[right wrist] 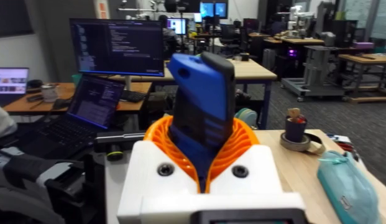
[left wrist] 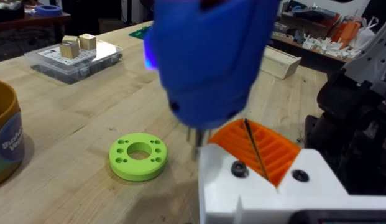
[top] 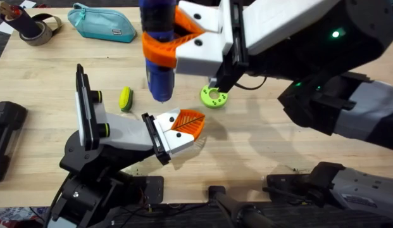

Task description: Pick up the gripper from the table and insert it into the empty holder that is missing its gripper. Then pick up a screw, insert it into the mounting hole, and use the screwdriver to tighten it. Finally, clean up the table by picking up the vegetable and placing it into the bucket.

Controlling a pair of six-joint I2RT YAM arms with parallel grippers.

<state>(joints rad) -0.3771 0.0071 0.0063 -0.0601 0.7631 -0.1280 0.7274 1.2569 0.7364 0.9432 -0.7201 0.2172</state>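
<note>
My right gripper [top: 163, 47] reaches in from the right, shut on the blue screwdriver [top: 158, 60], which stands upright, tip down. In the right wrist view its orange pads [right wrist: 242, 140] wrap the screwdriver [right wrist: 202, 106]. The tip [left wrist: 194, 140] hangs just beside the white holder [left wrist: 267, 186] of my left gripper [left wrist: 255, 149], near a dark screw head [left wrist: 239, 168]. The orange gripper [top: 187, 121] sits in the holder [top: 164, 136]; the left fingers look pressed together and hold nothing. The vegetable [top: 125, 98] lies on the table left of the screwdriver. The bucket [left wrist: 3, 137] stands beside the lime disc.
A lime-green disc with holes [top: 213, 97] lies right of the screwdriver. A teal zip pouch [top: 101, 22] and a tape roll with a dark cup [top: 33, 26] sit at the far left. A clear parts box [left wrist: 74, 56] stands farther off.
</note>
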